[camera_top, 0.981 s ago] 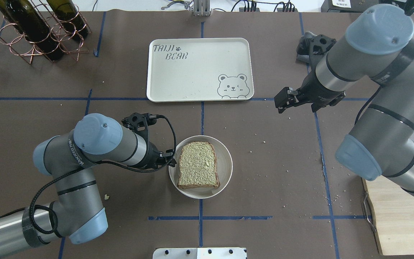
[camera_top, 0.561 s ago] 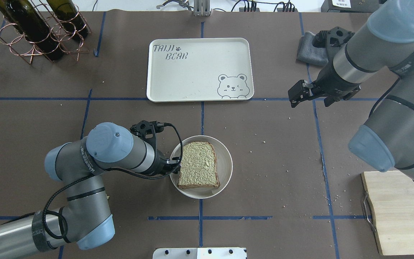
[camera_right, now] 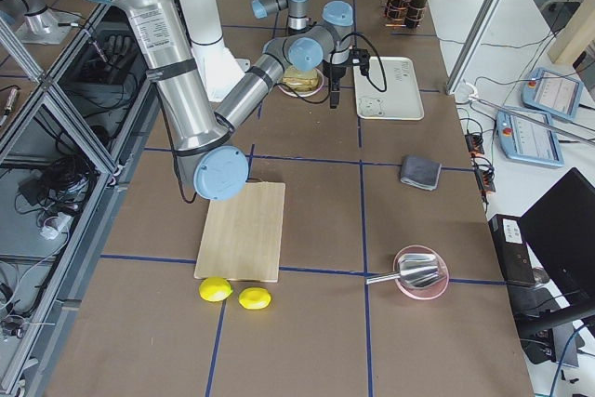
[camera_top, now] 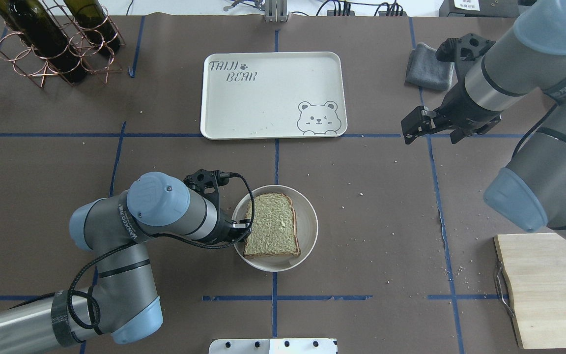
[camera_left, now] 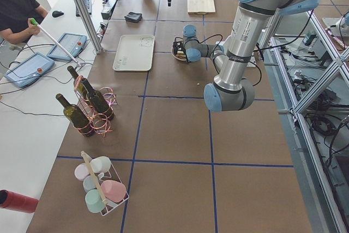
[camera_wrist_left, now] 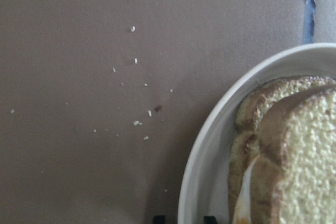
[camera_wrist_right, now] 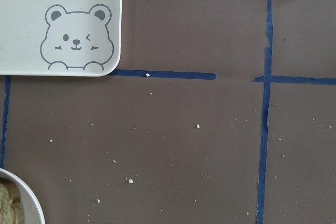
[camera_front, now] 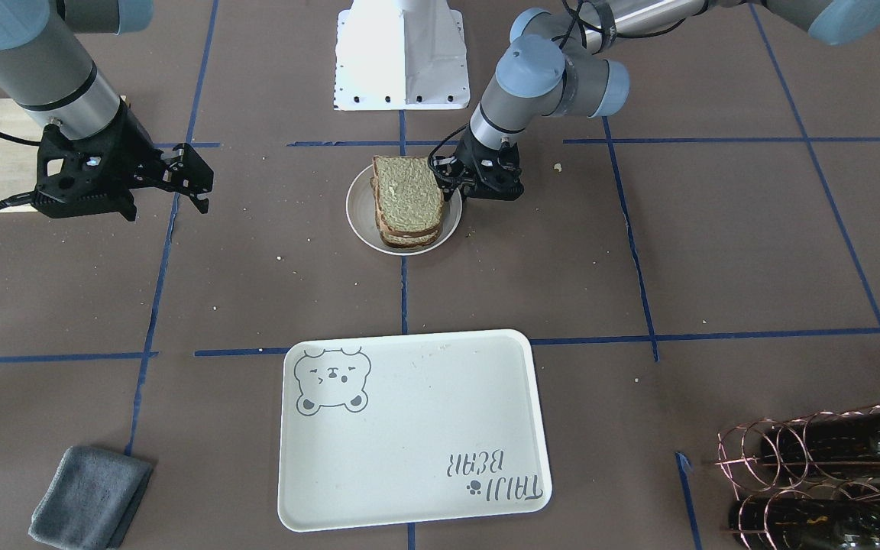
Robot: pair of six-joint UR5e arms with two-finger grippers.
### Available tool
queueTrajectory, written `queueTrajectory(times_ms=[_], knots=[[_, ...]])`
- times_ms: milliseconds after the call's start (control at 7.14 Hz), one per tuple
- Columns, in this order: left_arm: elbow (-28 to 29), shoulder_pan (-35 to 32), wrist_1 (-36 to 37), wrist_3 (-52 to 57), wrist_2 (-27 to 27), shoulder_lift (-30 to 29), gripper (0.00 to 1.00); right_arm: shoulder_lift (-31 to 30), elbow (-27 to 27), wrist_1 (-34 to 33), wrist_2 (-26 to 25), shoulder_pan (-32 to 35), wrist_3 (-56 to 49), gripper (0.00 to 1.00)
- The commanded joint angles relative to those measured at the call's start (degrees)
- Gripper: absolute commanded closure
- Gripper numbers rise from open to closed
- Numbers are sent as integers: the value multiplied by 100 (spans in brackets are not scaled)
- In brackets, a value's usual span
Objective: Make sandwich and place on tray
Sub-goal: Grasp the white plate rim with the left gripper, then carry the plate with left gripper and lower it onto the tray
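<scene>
The sandwich, two tan bread slices with brown crusts, lies on a small round white plate at the table's middle. It also shows in the front view. In the left wrist view a bit of egg white peeks between the slices. My left gripper is low at the plate's left rim, closing, with one fingertip on each side of the rim. The cream tray with the bear drawing lies empty beyond the plate. My right gripper hovers open and empty to the right of the tray.
A grey cloth lies at the far right. A copper rack with wine bottles stands at the far left. A wooden cutting board lies at the near right. Crumbs are scattered on the brown mat.
My left arm has moved right and brought its gripper up to the plate's rim. My right arm has drawn back to the right, away from the table's middle.
</scene>
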Motion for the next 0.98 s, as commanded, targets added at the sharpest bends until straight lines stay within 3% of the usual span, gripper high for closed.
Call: queueTrajectory(times_ms=[0, 420, 561, 841], knots=[[-9, -3, -3, -33, 0, -22, 100, -72, 15, 9, 21, 55, -9, 0], [-141, -100, -423, -111, -35, 4, 100, -318, 15, 0, 73, 353, -587, 0], [-185, -265, -599, -312, -113, -13, 100, -467, -11, 0, 395, 589, -859, 0], [-159, -739, -724, -874, -544, -31, 100, -923, -29, 0, 486, 1046, -1788, 0]])
